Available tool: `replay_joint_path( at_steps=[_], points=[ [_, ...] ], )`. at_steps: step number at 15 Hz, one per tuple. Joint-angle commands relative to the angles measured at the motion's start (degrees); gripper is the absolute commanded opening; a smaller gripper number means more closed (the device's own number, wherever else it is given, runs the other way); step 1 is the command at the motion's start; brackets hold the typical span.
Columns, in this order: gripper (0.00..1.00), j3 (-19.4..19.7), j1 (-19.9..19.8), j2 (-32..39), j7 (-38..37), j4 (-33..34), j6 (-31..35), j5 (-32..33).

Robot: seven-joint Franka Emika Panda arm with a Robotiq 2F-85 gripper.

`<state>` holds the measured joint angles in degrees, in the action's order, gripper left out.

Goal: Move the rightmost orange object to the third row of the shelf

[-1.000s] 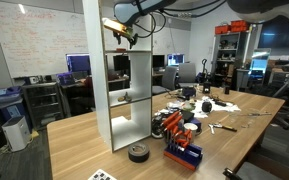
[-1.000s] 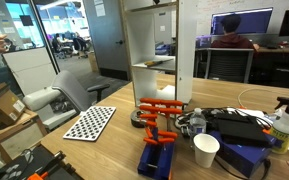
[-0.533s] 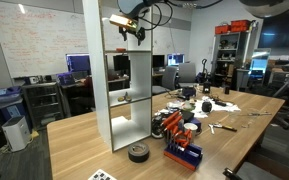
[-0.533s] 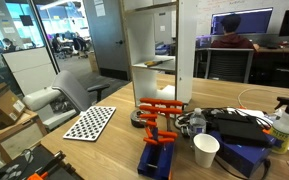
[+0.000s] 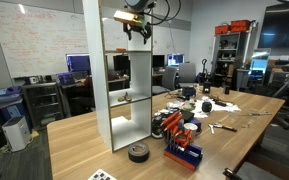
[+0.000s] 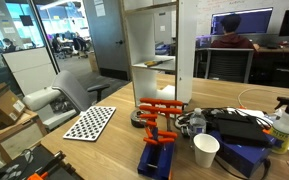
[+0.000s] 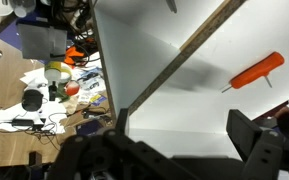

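The tall white shelf (image 5: 92,70) stands on the wooden table and shows in both exterior views (image 6: 184,50). In the wrist view an orange screwdriver-like object (image 7: 256,70) lies alone on a white shelf board (image 7: 174,60). My gripper (image 7: 184,125) hangs in front of that board, open and empty, its dark fingers (image 7: 249,135) apart and well clear of the orange object. In an exterior view the gripper (image 5: 136,28) is at the upper part of the shelf's open front. More orange tools (image 6: 159,105) lie at the shelf's foot.
A black tape roll (image 5: 137,153) and a blue box with orange T-handle tools (image 5: 181,150) sit on the table by the shelf. A white cup (image 6: 206,150), a checkerboard sheet (image 6: 89,122) and cluttered tools (image 5: 209,105) lie around. Office chairs and desks stand behind.
The gripper has risen a little and shifted sideways along the shelf's upper front. Nothing on the table has moved.
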<state>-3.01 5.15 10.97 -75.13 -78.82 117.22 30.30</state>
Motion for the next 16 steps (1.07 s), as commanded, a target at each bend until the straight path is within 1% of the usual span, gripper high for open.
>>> replay_joint_path(
  at_steps=[1,3,4,5,16],
  points=[
    [1.00,0.00,0.00,-1.22,0.00,-1.66,-0.15,-0.32],
    [1.00,0.00,0.00,-2.89,-0.01,-3.79,-0.21,-0.41],
    [1.00,0.79,0.75,-3.12,0.15,-3.95,-0.42,-0.60],
    [1.00,0.76,0.73,-3.27,0.14,-4.19,-0.41,-0.59],
    [1.00,0.74,0.71,-3.36,0.13,-4.57,-0.40,-0.59]
  ],
)
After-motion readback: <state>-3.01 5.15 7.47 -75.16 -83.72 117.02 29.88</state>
